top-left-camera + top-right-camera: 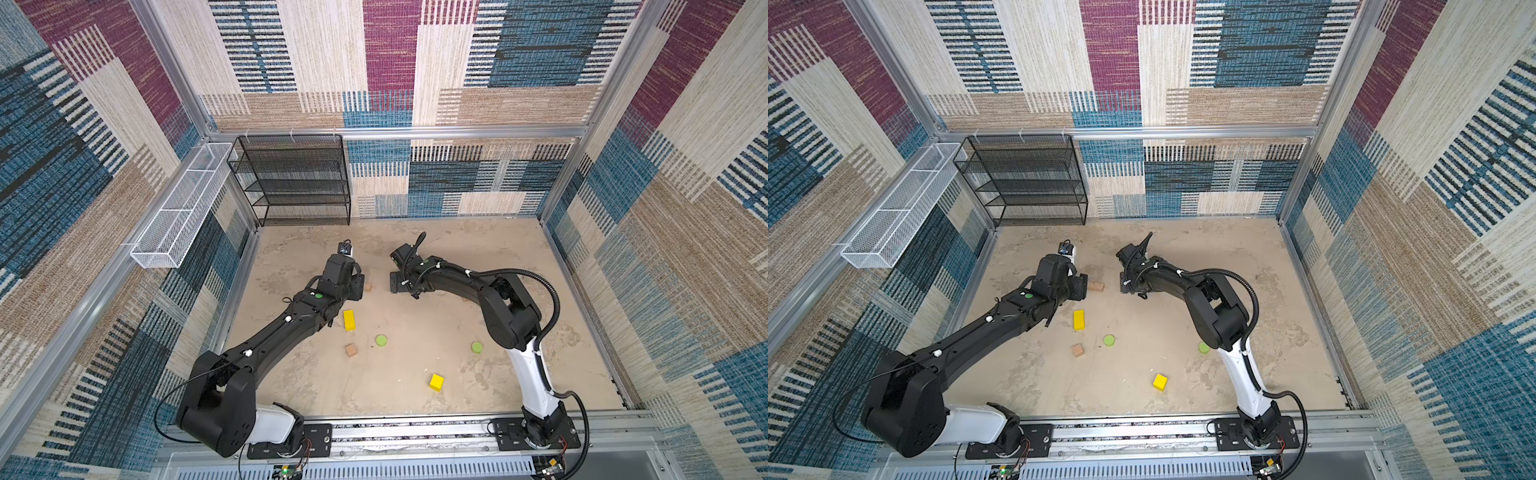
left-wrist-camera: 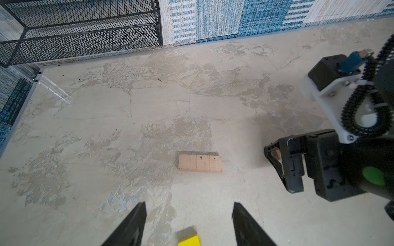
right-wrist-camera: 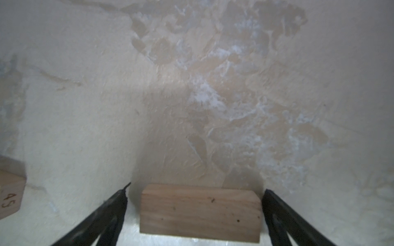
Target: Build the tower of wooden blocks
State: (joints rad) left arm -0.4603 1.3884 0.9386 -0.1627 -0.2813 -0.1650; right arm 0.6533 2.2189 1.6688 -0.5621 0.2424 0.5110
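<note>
Where carpeted walls (image 1: 390,62) rise, the mottled tabletop (image 1: 498,241) holds blocks (image 1: 436,382)

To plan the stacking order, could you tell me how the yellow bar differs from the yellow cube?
The yellow bar is elongated; the yellow cube is compact. The bar lies close by the left arm, the cube nearer the front rail. Both are yellow and lie loose on the table.
</note>
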